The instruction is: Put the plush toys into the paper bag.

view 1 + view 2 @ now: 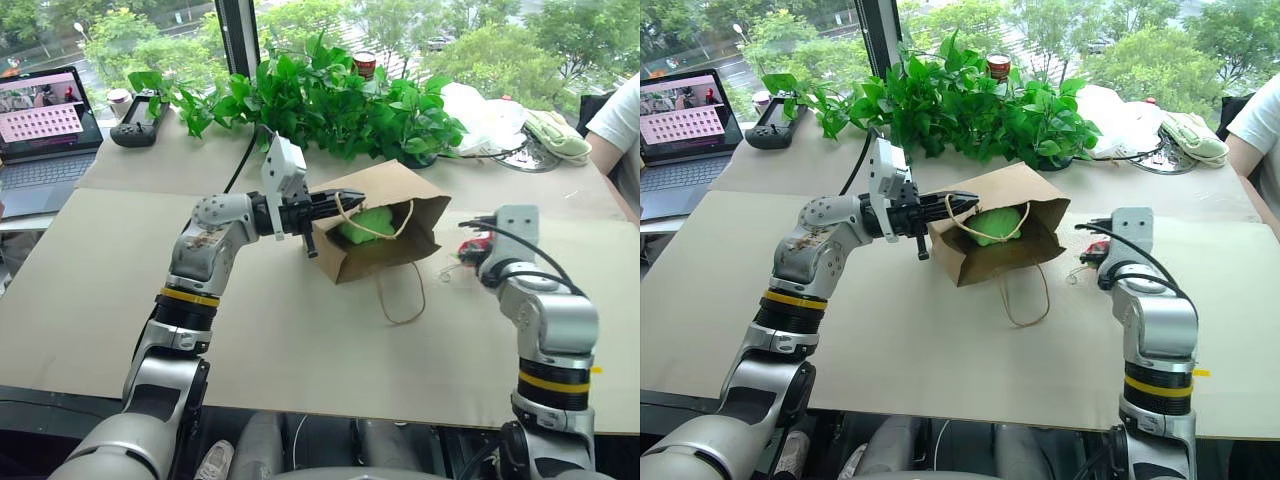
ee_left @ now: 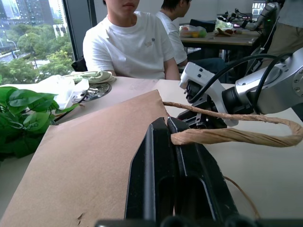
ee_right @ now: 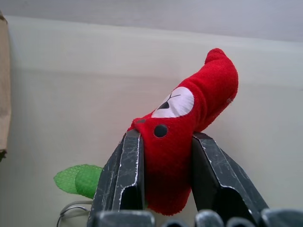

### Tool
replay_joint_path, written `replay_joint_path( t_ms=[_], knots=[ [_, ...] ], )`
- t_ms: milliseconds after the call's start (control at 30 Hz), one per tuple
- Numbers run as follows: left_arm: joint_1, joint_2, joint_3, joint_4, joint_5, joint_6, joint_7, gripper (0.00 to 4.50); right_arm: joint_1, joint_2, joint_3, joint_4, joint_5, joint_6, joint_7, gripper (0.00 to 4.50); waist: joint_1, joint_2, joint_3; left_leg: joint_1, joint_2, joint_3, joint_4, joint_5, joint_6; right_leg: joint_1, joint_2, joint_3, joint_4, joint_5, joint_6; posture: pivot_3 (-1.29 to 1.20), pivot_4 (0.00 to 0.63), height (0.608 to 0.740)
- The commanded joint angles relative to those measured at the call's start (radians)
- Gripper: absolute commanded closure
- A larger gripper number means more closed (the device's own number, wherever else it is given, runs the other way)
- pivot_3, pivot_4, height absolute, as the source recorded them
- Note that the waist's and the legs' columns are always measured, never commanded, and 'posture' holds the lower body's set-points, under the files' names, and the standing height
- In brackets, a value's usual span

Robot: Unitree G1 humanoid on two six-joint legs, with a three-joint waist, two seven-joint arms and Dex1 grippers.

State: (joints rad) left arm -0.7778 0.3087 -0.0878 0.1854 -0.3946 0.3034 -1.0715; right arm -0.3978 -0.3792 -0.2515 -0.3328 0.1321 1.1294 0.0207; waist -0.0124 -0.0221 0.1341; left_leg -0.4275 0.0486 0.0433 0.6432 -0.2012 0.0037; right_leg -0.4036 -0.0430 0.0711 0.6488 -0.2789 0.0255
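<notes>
Left eye view: the paper bag [image 1: 385, 225] lies on its side on the worktop [image 1: 120, 290], mouth turned toward the robot. The lime-green plush toy [image 1: 368, 222] is seen inside the mouth. The left hand [image 1: 345, 208] is held level at the bag's upper edge, clenched on a cord handle [image 1: 372, 230] so that the mouth is kept open. The red plush toy [image 1: 474, 246] is seen on the worktop just right of the bag, at the right hand [image 1: 478, 250].

Right eye view: the same arrangement is shown. A second handle loop [image 1: 1025, 300] trails loose on the worktop in front of the bag. Leafy plants [image 1: 960, 100] stand behind the bag.

Left wrist view: the black fingers [image 2: 161, 165] are pressed together on the twisted cord beside the brown paper wall. A seated person [image 2: 128, 42] is visible beyond the worktop.

Right wrist view: the red toy is gripped at its lower body between the two fingers [image 3: 125, 170], which dent the fabric slightly; the grasp appears to be made, though it cannot be judged fully tightened. The toy's green leafy top shows beside the left finger.

Handling: the toy is judged light, soft and compressible, not fragile. A hold across the thickest part of the body is advised; the curved tip would fold and slip. The paper bag is light and easily creased, so the handle hold should be kept.
</notes>
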Motion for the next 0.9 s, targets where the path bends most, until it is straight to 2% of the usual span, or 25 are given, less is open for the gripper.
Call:
replay_joint_path(
  t_ms=[33,267,333,467,633,900],
  knots=[
    [-0.01,-0.003,0.013,-0.036,-0.014,-0.012,0.005,4.5,-0.003,-0.043,-0.075,-0.182,0.025,0.008,0.035,3.1,0.0,0.0,0.0,0.0,0.0,0.0,0.0,0.0,0.0,0.0,0.0,0.0,0.0,0.0,0.0,0.0,0.15,0.713],
    [-0.016,-0.003,0.022,-0.031,-0.021,-0.004,0.009,4.5,0.004,-0.152,-0.146,-0.484,0.224,0.318,0.248,3.1,-0.001,0.0,0.0,0.0,0.0,-0.001,0.0,0.0,0.0,0.001,0.0,0.0,0.0,0.0,0.0,0.0,0.15,0.713],
    [-0.015,-0.002,0.022,-0.031,-0.022,-0.003,0.009,4.5,0.02,-0.178,-0.194,-0.574,0.331,0.445,0.351,3.1,-0.002,0.0,0.0,0.0,0.0,-0.001,0.0,0.0,0.0,0.001,0.0,0.0,0.0,0.0,0.0,0.0,0.15,0.713],
    [-0.015,-0.003,0.021,-0.03,-0.023,-0.001,0.008,4.5,0.089,-0.242,-0.208,-0.649,0.462,0.485,0.436,3.1,-0.001,0.0,0.0,0.001,0.0,-0.001,0.0,0.0,0.0,0.001,0.0,-0.001,0.0,0.0,0.0,0.0,0.15,0.713],
    [-0.019,-0.005,0.018,-0.028,-0.022,-0.001,0.006,4.5,0.089,-0.197,-0.092,-0.657,0.527,0.485,0.396,3.1,-0.005,0.0,0.0,0.001,0.0,-0.002,0.001,0.0,0.0,0.002,0.0,0.0,-0.001,0.0,0.0,0.0,0.15,0.713],
    [-0.021,-0.01,0.014,-0.029,-0.021,0.003,0.002,4.5,-0.16,-0.093,0.172,-0.426,0.422,0.446,0.248,3.1,-0.007,0.0,0.0,0.002,0.0,-0.002,0.001,0.001,0.001,0.002,0.001,0.0,0.0,0.0,0.0,0.0,0.15,0.713]
  ],
)
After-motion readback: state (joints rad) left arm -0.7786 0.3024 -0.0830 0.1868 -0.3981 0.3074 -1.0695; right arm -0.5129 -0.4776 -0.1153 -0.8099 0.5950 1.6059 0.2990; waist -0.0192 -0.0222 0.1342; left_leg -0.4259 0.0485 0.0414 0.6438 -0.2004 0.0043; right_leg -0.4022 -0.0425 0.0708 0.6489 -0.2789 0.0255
